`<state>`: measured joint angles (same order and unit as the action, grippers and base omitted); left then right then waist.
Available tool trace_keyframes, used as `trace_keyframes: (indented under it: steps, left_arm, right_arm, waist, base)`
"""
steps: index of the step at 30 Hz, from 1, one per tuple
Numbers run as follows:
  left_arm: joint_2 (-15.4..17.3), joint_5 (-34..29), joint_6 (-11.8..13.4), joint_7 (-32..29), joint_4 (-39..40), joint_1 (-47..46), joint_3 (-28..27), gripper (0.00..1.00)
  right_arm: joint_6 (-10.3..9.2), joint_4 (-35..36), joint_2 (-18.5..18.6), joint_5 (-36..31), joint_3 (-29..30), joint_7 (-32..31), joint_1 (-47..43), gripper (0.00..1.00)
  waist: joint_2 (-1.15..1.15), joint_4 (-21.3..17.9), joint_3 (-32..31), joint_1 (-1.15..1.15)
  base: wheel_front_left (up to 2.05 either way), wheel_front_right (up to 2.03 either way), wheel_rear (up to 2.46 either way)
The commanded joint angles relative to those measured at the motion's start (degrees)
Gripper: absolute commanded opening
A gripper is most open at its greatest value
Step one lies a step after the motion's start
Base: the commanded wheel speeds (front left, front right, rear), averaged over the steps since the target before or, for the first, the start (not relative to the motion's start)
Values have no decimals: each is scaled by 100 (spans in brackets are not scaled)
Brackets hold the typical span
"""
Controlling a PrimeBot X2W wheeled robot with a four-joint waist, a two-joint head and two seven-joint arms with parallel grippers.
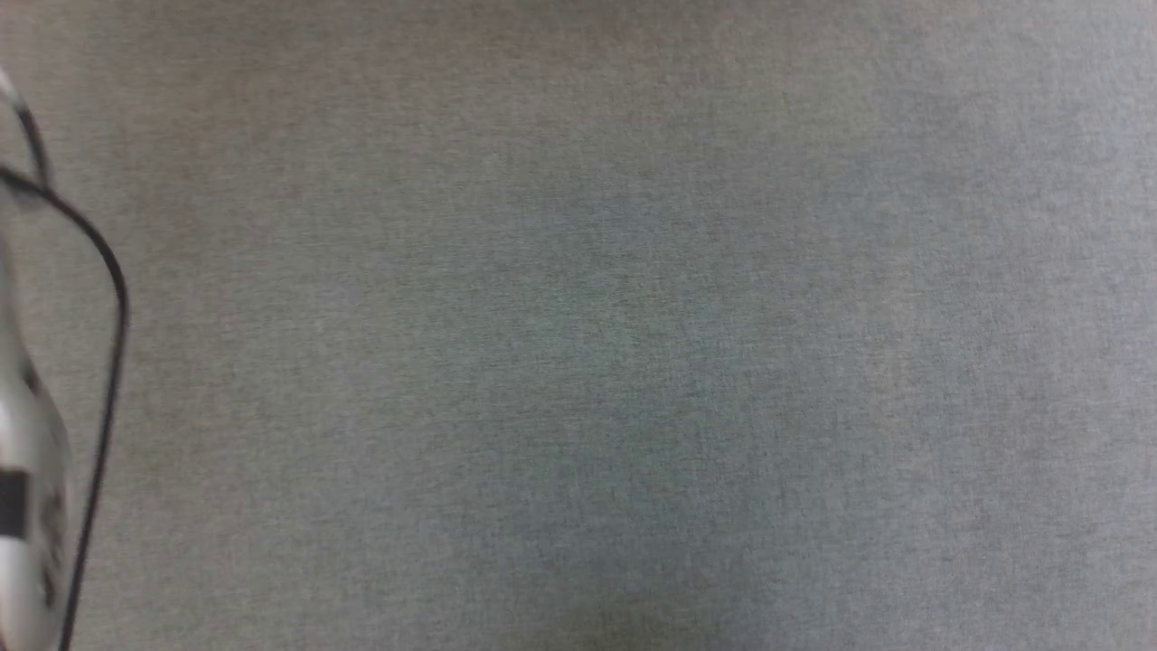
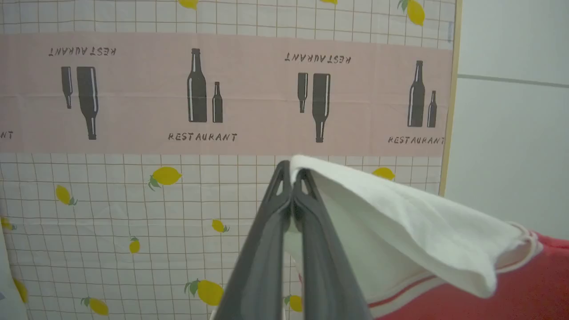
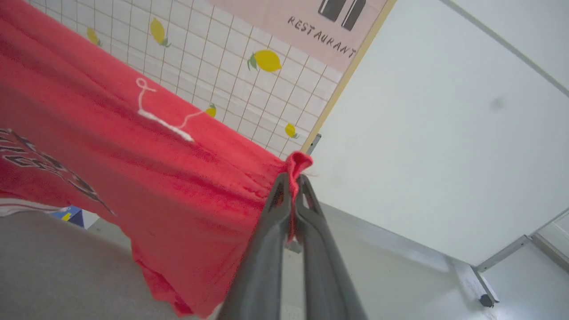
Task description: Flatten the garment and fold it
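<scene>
Two claws each pinch the shirt (image 2: 400, 213). At nine o'clock in the head view, a pale forearm (image 1: 23, 470) with a looping black cable (image 1: 113, 298) edges the grey table (image 1: 578, 325). The left claw (image 2: 291, 171) is pressed together on a white sleeve, which drapes toward four o'clock, red cloth beyond its striped trim, before a sheet (image 2: 133, 186) printed with lemons and bottles. The right claw (image 3: 292, 178) is clamped on a red edge; the cloth spreads toward nine o'clock, black lettering there, with a white wall (image 3: 444, 133) at three o'clock.
</scene>
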<state>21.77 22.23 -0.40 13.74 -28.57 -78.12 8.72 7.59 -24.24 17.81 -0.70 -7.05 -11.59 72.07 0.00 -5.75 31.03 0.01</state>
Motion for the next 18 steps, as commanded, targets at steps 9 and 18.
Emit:
trace_keyframes:
  steps: [9, 18]
  left_arm:
    - [203, -69, -326, -1050, -1232, 2071, 629, 0]
    - [191, 582, -380, -2410, -815, 4266, 672, 0]
  right_arm:
    - [-10, -848, -28, 712, -374, 481, -1587, 0]
    - [-10, -680, 211, 1477, -672, 730, -3298, 0]
  waist:
    - [0, 164, -622, -1]
    - [0, 253, -1541, -1]
  base:
    - [0, 0, 0]
    - [0, 0, 0]
